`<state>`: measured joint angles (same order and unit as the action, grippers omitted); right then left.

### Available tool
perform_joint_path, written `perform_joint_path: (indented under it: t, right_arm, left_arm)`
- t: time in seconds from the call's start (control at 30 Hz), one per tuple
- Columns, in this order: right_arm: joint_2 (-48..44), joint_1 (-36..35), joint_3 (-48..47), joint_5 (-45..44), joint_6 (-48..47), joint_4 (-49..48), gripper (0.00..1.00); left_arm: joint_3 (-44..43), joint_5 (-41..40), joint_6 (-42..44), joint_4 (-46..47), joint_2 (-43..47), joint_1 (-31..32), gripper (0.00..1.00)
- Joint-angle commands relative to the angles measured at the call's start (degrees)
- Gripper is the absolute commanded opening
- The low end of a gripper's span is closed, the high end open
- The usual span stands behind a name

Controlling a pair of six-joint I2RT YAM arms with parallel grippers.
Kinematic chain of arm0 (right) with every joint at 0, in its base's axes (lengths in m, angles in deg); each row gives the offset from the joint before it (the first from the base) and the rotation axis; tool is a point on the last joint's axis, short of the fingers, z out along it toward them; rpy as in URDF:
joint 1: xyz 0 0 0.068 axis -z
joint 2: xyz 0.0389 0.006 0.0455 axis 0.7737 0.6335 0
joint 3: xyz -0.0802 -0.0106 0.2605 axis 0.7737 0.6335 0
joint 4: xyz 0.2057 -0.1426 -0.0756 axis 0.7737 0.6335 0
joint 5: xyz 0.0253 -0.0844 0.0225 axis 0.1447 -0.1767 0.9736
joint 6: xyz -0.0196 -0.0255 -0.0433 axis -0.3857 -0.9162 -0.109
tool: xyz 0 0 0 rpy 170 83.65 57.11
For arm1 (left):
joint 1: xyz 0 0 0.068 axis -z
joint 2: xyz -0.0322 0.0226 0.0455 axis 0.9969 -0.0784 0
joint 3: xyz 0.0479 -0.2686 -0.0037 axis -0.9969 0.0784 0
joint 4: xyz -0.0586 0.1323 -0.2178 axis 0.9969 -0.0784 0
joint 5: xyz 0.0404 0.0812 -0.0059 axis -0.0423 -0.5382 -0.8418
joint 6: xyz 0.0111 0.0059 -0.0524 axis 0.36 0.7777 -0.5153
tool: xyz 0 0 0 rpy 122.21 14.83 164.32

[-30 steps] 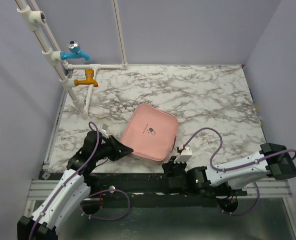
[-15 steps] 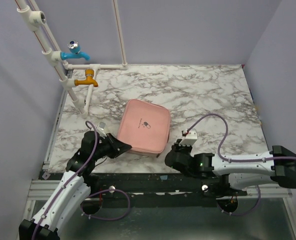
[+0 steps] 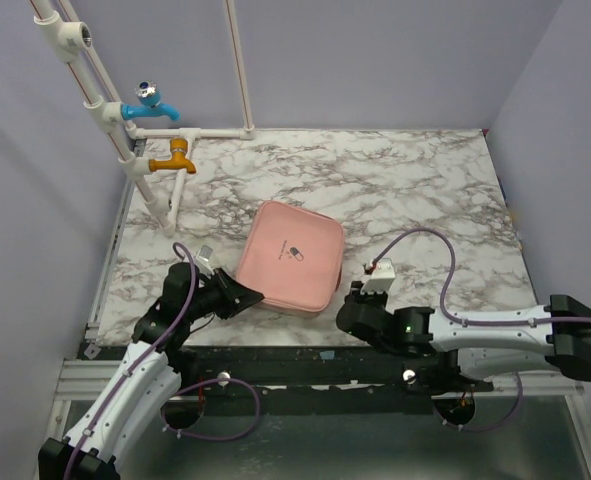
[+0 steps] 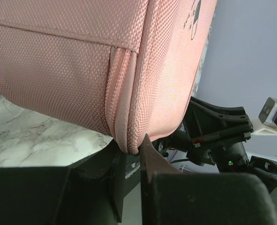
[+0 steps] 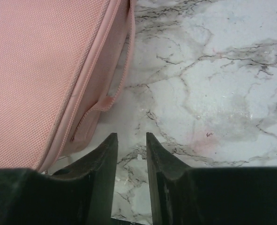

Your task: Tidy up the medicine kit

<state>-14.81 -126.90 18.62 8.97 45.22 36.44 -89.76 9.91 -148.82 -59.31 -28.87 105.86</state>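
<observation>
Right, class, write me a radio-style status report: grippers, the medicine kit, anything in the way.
Left gripper shut on medicine kit corner seam. Right gripper open, empty, beside its side strap. Kit closed, on marble table. Nothing blocking.

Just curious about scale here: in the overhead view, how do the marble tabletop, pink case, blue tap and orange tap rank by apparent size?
1. Marble tabletop
2. Pink case
3. Blue tap and orange tap: too alike to rank.

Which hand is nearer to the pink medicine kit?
Left. The left hand pinches the medicine kit at a corner seam; the right hand sits just off its side, open.
</observation>
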Motion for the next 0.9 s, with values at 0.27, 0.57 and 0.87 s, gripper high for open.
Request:
perform_joint_path:
  t: [0.27,0.57,0.87]
  right_arm:
    - [-4.94,-1.7,1.47,12.98,-6.87,-3.96,0.66]
    - [-4.29,-6.77,1.37,12.68,-9.75,-11.38,0.66]
    - [6.97,-8.43,-2.87,7.33,-7.42,-12.57,0.66]
  left_arm:
    - [2.37,2.72,1.93,6.21,-2.05,0.11,0.0]
    - [2.15,2.73,2.19,5.96,-2.13,0.03,0.0]
    - [2.41,3.12,2.1,6.12,-1.97,-0.06,0.0]
